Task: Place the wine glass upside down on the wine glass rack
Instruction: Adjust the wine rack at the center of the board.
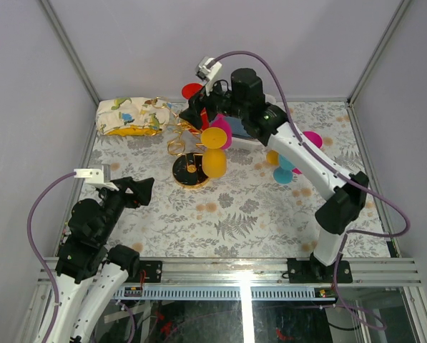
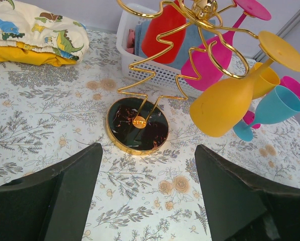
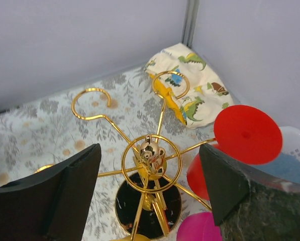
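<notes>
Wine glass (yel.) — inverted on rack

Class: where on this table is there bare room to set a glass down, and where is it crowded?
Free: the near middle of the table, between rack and near edge; also the left strip below the folded cloth. Crowded: the back, round rack, basket and loose glasses.

- Left arm: black joint housings; white links near the base.
- Right arm: white links; black joint housings; small green light on one black housing.
- Wrist cameras: white box modules; one per arm.
- Cables: lilac, round section; one looped from each camera module.
- Base mounts: black plates on a metal rail.
- Fingers: black, wedge-shaped, matt; two per gripper.
</notes>
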